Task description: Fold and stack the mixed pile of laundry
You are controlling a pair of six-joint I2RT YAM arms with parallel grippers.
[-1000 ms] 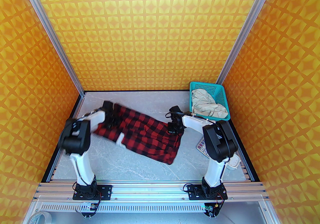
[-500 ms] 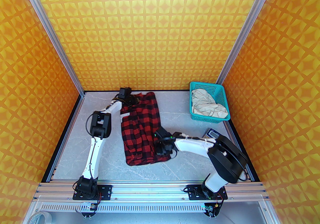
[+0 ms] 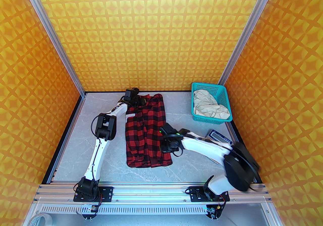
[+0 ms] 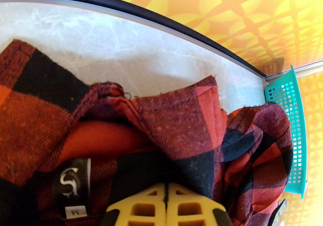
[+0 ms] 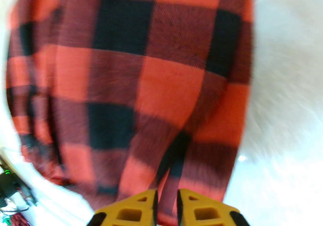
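The red-and-black check shirt [image 3: 146,131] lies lengthwise on the table, collar end far, hem end near. My left gripper [image 3: 137,101] sits at the far collar end. In the left wrist view its yellow fingers [image 4: 151,207] press together, shut on the shirt [image 4: 176,124] beside the neck label [image 4: 73,182]. My right gripper [image 3: 167,148] is at the shirt's right near edge. Up close its fingers [image 5: 141,209] stand a narrow gap apart with a fold of the shirt [image 5: 126,68] between them. The cream garment [image 3: 209,106] lies bunched in the teal basket [image 3: 208,84].
The basket stands at the far right corner, and its mesh wall [image 4: 295,131] sits close to the shirt's collar end. A grey calculator [image 3: 218,137] lies behind the right arm, partly covered. The table's black far rim [image 4: 151,13] runs just past the left gripper.
The shirt lay diagonally between both grippers a second ago. The left gripper carried its end to the far edge, the right came nearer, and the shirt now lies lengthwise, shifted slightly right.
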